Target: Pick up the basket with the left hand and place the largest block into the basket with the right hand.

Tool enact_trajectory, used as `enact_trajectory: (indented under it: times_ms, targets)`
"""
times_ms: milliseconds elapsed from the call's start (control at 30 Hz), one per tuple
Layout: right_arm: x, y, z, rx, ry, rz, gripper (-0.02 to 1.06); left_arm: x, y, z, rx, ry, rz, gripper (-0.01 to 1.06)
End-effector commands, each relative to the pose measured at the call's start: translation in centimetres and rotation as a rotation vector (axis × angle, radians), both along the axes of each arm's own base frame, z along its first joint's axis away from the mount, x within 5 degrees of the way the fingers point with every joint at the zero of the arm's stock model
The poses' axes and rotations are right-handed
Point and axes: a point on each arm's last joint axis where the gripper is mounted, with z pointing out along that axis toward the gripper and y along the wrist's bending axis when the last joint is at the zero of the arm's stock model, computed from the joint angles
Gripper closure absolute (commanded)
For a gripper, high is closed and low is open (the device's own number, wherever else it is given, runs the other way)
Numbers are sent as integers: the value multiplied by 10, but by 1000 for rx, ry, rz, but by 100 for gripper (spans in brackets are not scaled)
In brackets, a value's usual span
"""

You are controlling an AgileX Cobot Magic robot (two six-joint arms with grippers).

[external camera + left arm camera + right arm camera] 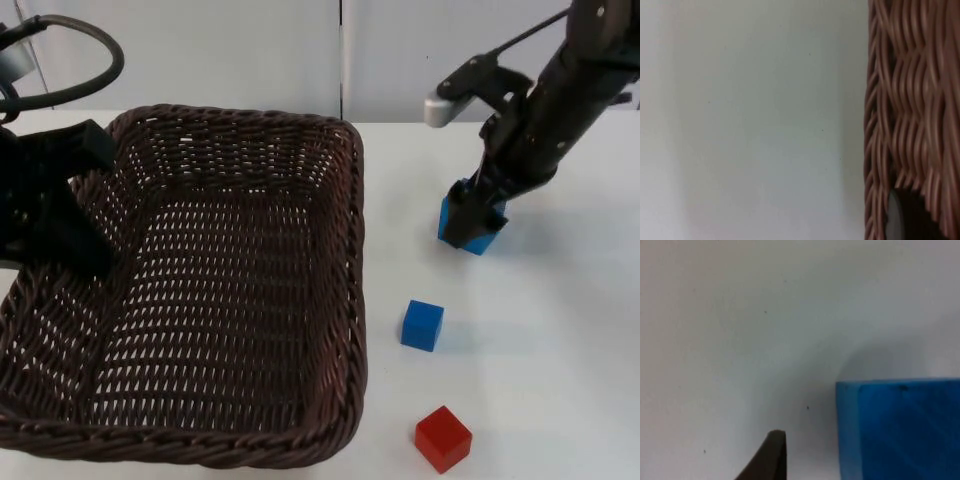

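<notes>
The brown wicker basket fills the left half of the top view, and my left gripper is shut on its left rim. The basket's woven wall stands close in the left wrist view. The largest block, a blue cube, sits on the white table to the right of the basket. My right gripper is down over it and hides most of it. In the right wrist view one black fingertip stands a little apart from the blue cube, so the jaws are open.
A smaller blue block lies on the table just right of the basket's right rim. A red block lies nearer the front edge. The grey partition wall runs along the back of the table.
</notes>
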Motion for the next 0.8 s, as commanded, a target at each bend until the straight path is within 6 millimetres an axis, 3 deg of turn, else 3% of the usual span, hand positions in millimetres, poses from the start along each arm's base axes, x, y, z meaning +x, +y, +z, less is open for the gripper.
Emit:
enact_trajectory:
  times_ms: [0, 267, 533, 633, 667, 767]
  targets:
    - [2, 2, 0, 17, -18, 2, 1, -1, -1, 4, -13, -16, 11, 105]
    - [3, 2, -20, 12, 8, -6, 10, -1, -1, 4, -13, -16, 11, 105]
    - [3, 3, -19, 28, 5, -17, 19, -1, -1, 4, -13, -16, 11, 105]
    - [3, 3, -19, 27, 8, -16, 38, -1, -1, 4, -13, -16, 11, 105]
    - [3, 3, -19, 27, 8, -16, 38, -1, -1, 4, -13, -16, 11, 105]
    - [3, 4, -8, 38, -9, -23, 67, -1, -1, 4, -13, -16, 11, 105]
